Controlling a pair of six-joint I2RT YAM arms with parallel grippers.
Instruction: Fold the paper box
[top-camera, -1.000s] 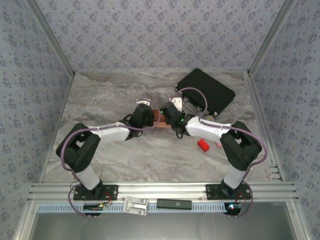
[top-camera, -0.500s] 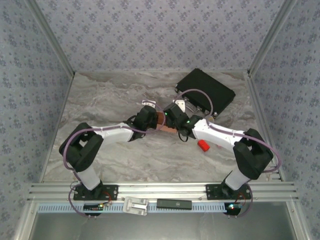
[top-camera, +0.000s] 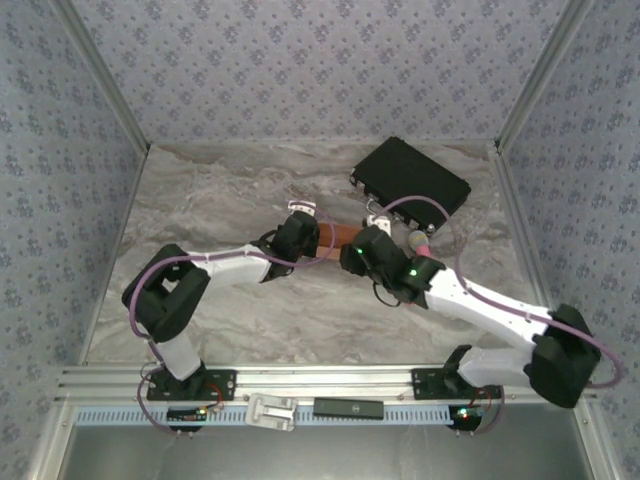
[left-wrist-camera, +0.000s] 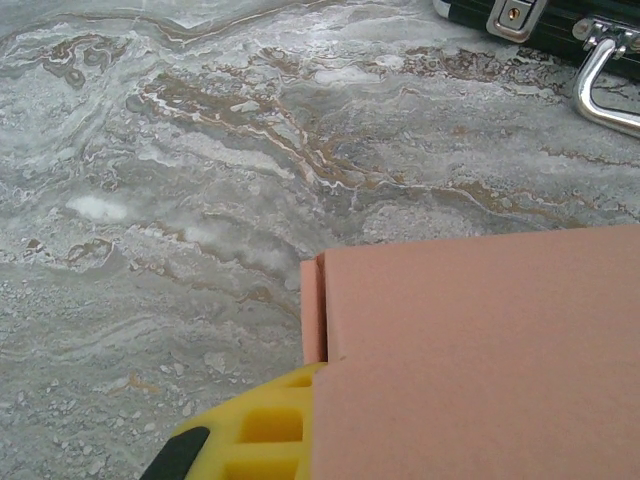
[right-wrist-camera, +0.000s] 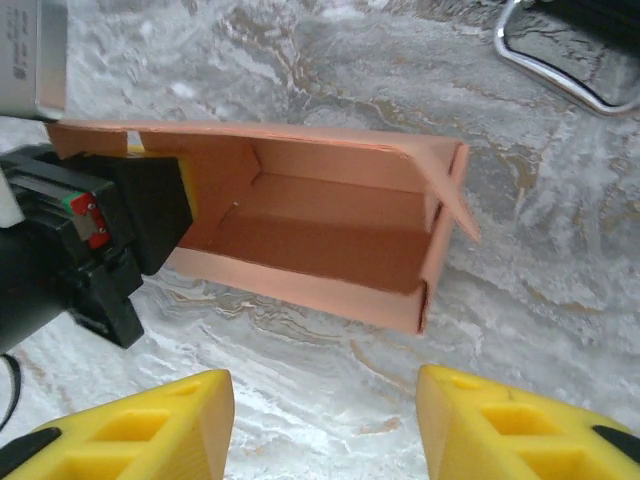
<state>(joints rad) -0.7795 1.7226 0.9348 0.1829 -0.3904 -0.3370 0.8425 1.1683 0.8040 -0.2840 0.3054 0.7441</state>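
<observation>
The paper box (right-wrist-camera: 330, 245) is a salmon-orange open tray lying on the marble table, its right end flap (right-wrist-camera: 455, 195) splayed outward. My left gripper (top-camera: 298, 234) is shut on the box's left end wall. One yellow finger (left-wrist-camera: 255, 435) shows beside the cardboard (left-wrist-camera: 480, 350), and the other is hidden behind it. My right gripper (right-wrist-camera: 325, 415) hangs open just near of the box with bare table between its yellow fingers (right-wrist-camera: 500, 420). From above, the box (top-camera: 336, 237) sits between the two gripper heads, with the right gripper (top-camera: 356, 254) at its near-right side.
A black case (top-camera: 411, 179) lies at the back right, and its metal handle (right-wrist-camera: 555, 60) is close behind the box. A pink stick (top-camera: 420, 243) rests beside the right forearm. Open marble lies to the left and in front.
My right gripper let go, opened and drew back from the box toward the near side, and its arm swung out to the right. The left gripper still holds the box, which shifted slightly right.
</observation>
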